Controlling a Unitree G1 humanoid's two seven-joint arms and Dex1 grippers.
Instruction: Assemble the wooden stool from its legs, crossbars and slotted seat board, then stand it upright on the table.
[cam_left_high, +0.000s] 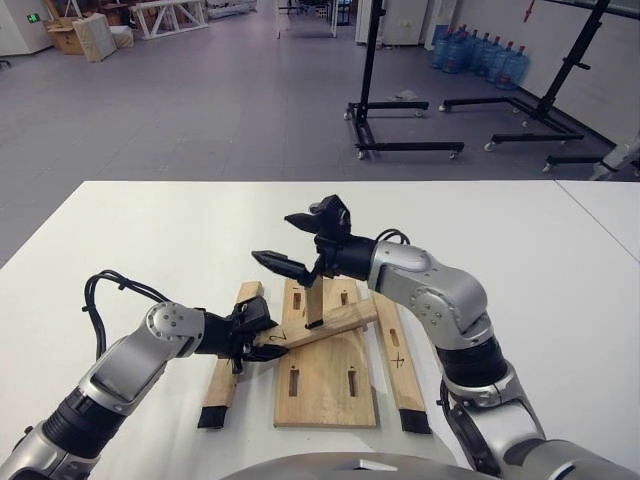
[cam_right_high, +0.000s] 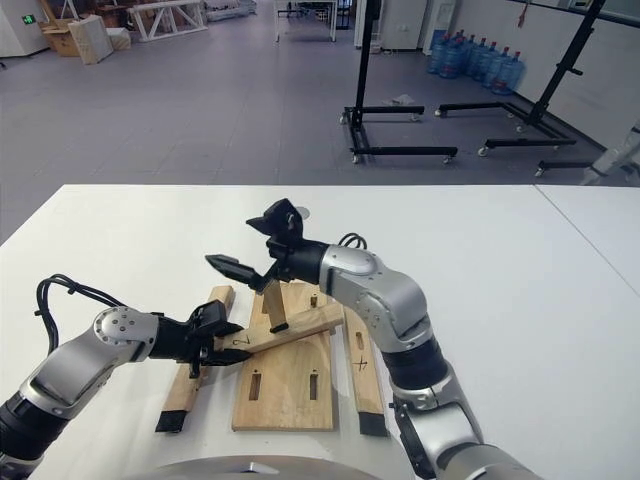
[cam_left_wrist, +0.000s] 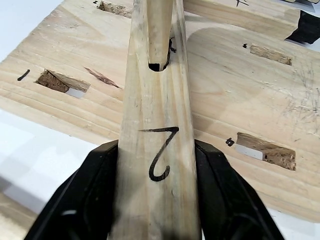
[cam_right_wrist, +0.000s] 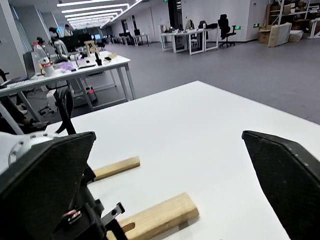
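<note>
Over seat board (cam_left_high: 325, 390) on bench (cam_left_high: 150, 230), left gripper (cam_left_high: 266, 342) clamps leg (cam_left_high: 340, 322) no. 2, tilted, w/ crossbar (cam_left_high: 315, 305) standing in its hole. Right gripper (cam_left_high: 272, 238) released, near crossbar top. Rec: hold leg rigid, regrip crossbar low, push straight along hole axis.

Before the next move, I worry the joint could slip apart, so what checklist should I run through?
1. Left gripper shut on the pale wooden bar marked 2: ok.
2. Short wooden stick upright in that bar's hole: ok.
3. Stick fully seated: cannot tell.
4. Right gripper open, holding nothing: ok.
5. Slotted wooden seat board flat on the white table: ok.
</note>
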